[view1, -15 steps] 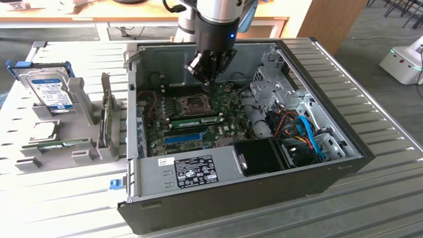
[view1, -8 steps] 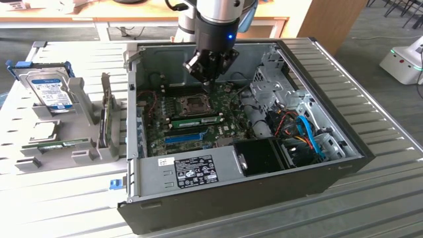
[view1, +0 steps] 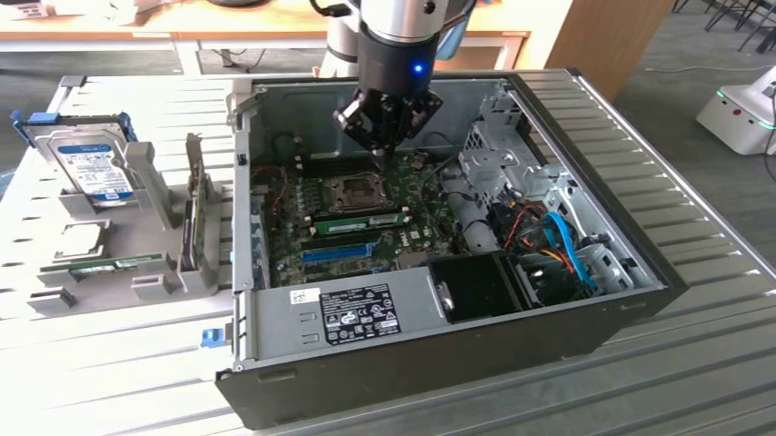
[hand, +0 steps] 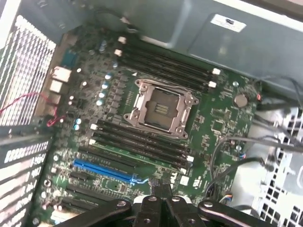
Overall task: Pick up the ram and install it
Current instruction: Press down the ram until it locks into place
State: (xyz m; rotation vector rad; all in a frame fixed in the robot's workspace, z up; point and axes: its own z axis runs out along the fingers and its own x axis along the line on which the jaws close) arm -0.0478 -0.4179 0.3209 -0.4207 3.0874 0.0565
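The gripper is squeezed shut, maybe holding nothing. Just below it sits the green ram, in the board.

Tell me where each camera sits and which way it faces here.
Exterior view: off the arm, above one corner of the open computer case, looking down into it; the arm and gripper hang over the motherboard.
Wrist view: on the wrist, facing down at the motherboard; the gripper's linkages show at the edge.
Shared: CPU socket, blue slot.
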